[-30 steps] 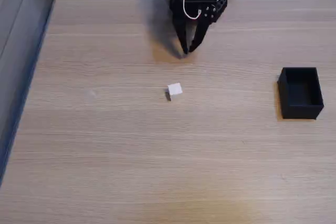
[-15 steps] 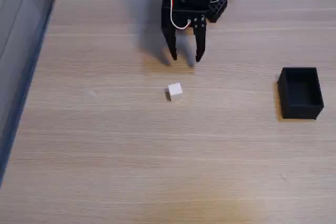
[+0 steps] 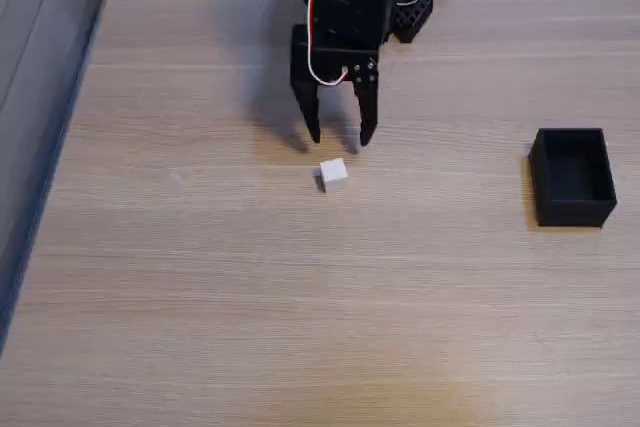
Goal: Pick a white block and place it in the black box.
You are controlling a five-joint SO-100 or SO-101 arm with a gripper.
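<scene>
Closer now, my gripper [image 3: 340, 137] hangs spread open just above the white block [image 3: 333, 171]; the black box [image 3: 572, 176] sits far right, nothing between.

1. Loads of bare wooden table [image 3: 300, 327] is seen in the fixed view, so the whole lower half is left open.
2. The white block [image 3: 333, 171] is found alone mid-table, with nothing crowded beside it.
3. The spread fingers of the gripper [image 3: 340, 137] are held just above the block in the picture, with a clear gap between them.
4. The black box [image 3: 572, 177] is parked well apart at the right, its top left uncovered.
</scene>
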